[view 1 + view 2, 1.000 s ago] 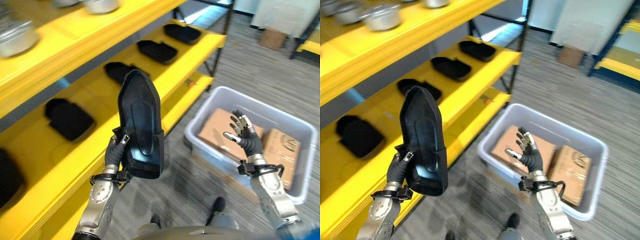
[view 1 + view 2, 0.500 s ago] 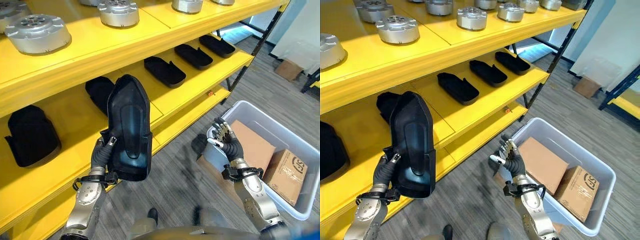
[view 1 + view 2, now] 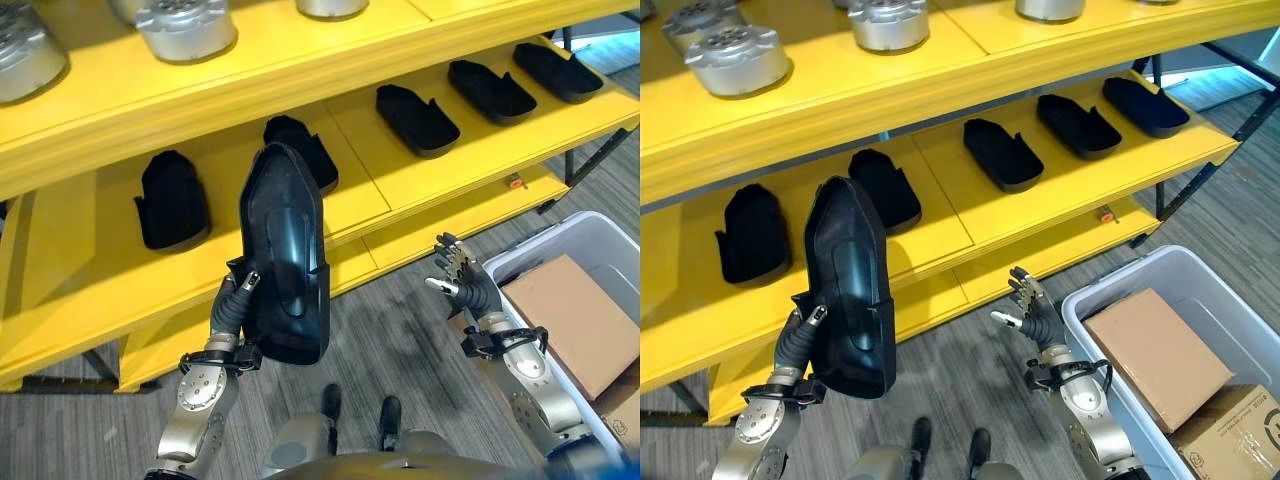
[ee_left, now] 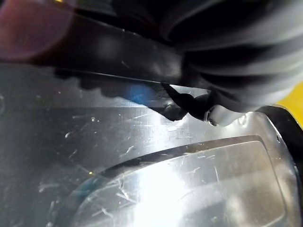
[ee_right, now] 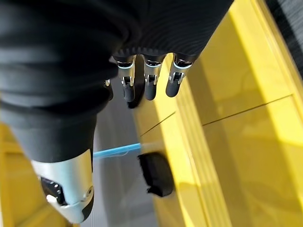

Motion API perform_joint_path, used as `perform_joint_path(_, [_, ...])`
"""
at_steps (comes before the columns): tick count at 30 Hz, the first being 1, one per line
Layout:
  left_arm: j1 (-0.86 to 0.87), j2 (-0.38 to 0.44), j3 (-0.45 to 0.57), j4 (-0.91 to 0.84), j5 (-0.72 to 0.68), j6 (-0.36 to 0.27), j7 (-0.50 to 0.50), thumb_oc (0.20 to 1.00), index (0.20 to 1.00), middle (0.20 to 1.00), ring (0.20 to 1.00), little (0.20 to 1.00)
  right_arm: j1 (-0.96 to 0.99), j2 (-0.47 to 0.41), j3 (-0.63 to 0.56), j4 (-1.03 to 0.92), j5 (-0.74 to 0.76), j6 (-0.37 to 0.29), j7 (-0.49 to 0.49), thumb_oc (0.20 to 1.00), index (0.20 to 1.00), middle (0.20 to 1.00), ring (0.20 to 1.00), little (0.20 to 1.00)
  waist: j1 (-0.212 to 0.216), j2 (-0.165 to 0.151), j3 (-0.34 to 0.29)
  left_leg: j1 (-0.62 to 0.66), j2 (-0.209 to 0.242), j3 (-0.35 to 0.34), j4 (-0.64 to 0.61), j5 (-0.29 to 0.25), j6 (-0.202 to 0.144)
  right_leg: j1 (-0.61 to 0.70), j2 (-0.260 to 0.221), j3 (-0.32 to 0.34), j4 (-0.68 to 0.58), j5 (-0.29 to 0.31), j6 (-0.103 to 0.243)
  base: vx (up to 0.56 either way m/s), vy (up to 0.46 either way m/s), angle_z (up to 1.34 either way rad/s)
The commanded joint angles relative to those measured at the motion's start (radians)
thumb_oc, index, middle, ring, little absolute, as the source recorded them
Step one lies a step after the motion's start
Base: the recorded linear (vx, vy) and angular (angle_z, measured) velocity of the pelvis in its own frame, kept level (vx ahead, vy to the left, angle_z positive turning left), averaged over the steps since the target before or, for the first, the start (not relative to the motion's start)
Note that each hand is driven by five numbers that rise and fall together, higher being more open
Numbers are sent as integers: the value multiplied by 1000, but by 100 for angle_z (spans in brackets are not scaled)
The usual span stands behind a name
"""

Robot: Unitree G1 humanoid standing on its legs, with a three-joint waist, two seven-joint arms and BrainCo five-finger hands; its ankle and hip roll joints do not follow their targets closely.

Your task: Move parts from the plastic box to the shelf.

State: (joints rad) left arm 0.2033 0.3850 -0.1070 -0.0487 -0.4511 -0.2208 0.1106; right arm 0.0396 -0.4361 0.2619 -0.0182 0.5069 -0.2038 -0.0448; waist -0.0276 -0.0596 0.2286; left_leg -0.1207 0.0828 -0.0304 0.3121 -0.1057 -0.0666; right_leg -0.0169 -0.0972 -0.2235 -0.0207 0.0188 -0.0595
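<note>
Left hand (image 3: 232,308) grips the black part (image 3: 283,250) upright before the shelf (image 3: 400,190); right hand (image 3: 462,282) open, empty.

Head stereo downward; wrist cameras close-up.

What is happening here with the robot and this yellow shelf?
The left hand grips a long black moulded plastic part upright in front of the yellow metal shelf, where five similar black parts already lie in a row. The right hand hangs open and empty near the grey plastic box, which holds brown cardboard cartons.
</note>
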Motion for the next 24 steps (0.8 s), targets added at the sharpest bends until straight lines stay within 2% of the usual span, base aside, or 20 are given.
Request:
perform_joint_path(1, [-52, 5, 50, -89, -44, -75, 11, 200, 200, 200, 200, 200, 3, -1, -16, -17, 23, -60, -37, 1000, 1000, 1000, 1000, 1000, -50, 34, -62, 105, 215, 65, -196, 182, 16, -139, -57, 60, 257, -65, 124, -167, 363, 61])
perform_joint_path(2, [-68, -5, 41, -88, -69, -72, 18, 200, 200, 200, 200, 200, -7, -4, -14, -14, 24, -63, -49, 1000, 1000, 1000, 1000, 1000, -60, 56, -57, 119, 287, 80, -266, 252, -17, -184, -81, 51, 331, -90, 136, -242, 522, 71])
perform_joint_path(3, [-82, -5, 40, -89, -69, -71, 26, 200, 200, 200, 200, 200, -18, -4, -10, -10, 25, -63, -58, 1000, 1000, 1000, 1000, 1000, -62, 67, -49, 115, 336, 83, -304, 314, -38, -220, -109, 51, 385, -99, 149, -221, 523, 76])
perform_joint_path(4, [-100, -4, 36, -90, -72, -70, 35, 200, 200, 200, 200, 200, -39, -3, -1, -3, 19, -68, -75, 1000, 1000, 1000, 1000, 1000, -58, 82, -37, 120, 384, 87, -343, 383, -69, -272, -156, 61, 475, -116, 177, -177, 502, 60])
perform_joint_path(5, [-114, -6, 30, -84, -73, -69, 39, 200, 200, 200, 200, 200, -42, -4, -7, -2, 12, -68, -84, 1000, 1000, 1000, 1000, 1000, -58, 90, -33, 115, 389, 118, -358, 385, -84, -279, -189, 55, 512, -122, 195, -97, 435, 46])
perform_joint_path(8, [-112, -1, 25, -69, -62, -71, 25, 200, 200, 200, 200, 200, -31, 12, -19, -1, -8, -71, -87, 1000, 1000, 1000, 1000, 1000, -47, 106, -36, 131, 351, 146, -381, 285, -101, -265, -228, 53, 510, -104, 221, 5, 277, 47])
perform_joint_path(9, [-115, 5, 23, -66, -60, -72, 21, 200, 200, 200, 200, 200, -24, 19, -24, -3, -2, -74, -86, 1000, 1000, 1000, 1000, 1000, -44, 102, -35, 119, 332, 129, -356, 260, -99, -242, -242, 51, 482, -85, 230, 76, 292, 52])
perform_joint_path(10, [-109, 23, 31, -68, -48, -73, 15, 200, 200, 200, 200, 200, 5, 27, -41, -20, 4, -75, -81, 1000, 1000, 1000, 1000, 1000, -30, 90, -29, 95, 295, 111, -290, 208, -98, -194, -271, 42, 434, -57, 244, 100, 314, 56])
perform_joint_path(12, [-101, 33, 38, -67, -34, -76, 13, 200, 200, 200, 200, 200, 30, 38, -46, -21, 5, -69, -72, 1000, 1000, 1000, 1000, 1000, -24, 75, -27, 83, 259, 95, -244, 162, -94, -136, -306, 22, 371, -22, 260, 90, 273, 56])
perform_joint_path(14, [-97, 42, 42, -62, -33, -77, 14, 200, 200, 200, 200, 200, 45, 51, -45, -17, 12, -65, -65, 1000, 1000, 1000, 1000, 1000, -17, 58, -29, 74, 227, 81, -224, 132, -91, -88, -328, 2, 298, 13, 271, 56, 179, 53])
perform_joint_path(17, [-82, 54, 57, -68, -23, -72, 12, 200, 200, 200, 200, 200, 69, 60, -46, -22, 14, -58, -51, 1000, 1000, 1000, 1000, 1000, -5, 36, -43, 67, 199, 71, -225, 115, -88, -34, -350, -30, 218, 55, 286, 58, 121, 25])
perform_joint_path(19, [-64, 58, 66, -68, -15, -73, 9, 200, 200, 200, 200, 200, 74, 61, -44, -25, 8, -50, -34, 1000, 1000, 1000, 1000, 1000, 3, 5, -59, 67, 175, 62, -218, 90, -79, 1, -355, -43, 160, 95, 301, 89, 122, 19])
perform_joint_path(21, [-48, 55, 71, -62, -13, -73, 7, 200, 200, 200, 200, 200, 77, 64, -41, -20, 8, -46, -27, 1000, 1000, 1000, 1000, 1000, 11, -12, -68, 69, 163, 65, -211, 75, -70, 10, -354, -42, 140, 109, 306, 67, 87, 0])
perform_joint_path(22, [-42, 52, 80, -63, -14, -74, 12, 200, 200, 200, 200, 200, 69, 63, -43, -20, 4, -43, -24, 1000, 1000, 1000, 1000, 1000, 20, -31, -75, 59, 149, 67, -183, 59, -68, 21, -360, -42, 121, 136, 313, 36, 66, -11])
perform_joint_path(23, [-42, 52, 80, -64, -14, -73, 12, 200, 200, 200, 200, 200, 69, 64, -43, -20, 3, -43, -24, 1000, 1000, 1000, 1000, 1000, 19, -31, -75, 56, 148, 65, -179, 57, -67, 21, -361, -43, 120, 137, 313, 13, 95, -13])
perform_joint_path(24, [-53, 52, 76, -65, -18, -75, 13, 200, 200, 200, 200, 200, 55, 59, -42, -19, -7, -44, -30, 1000, 1000, 1000, 1000, 1000, 30, -46, -72, 19, 127, 55, -112, 31, -64, 33, -377, -44, 109, 168, 319, -6, 102, -9])
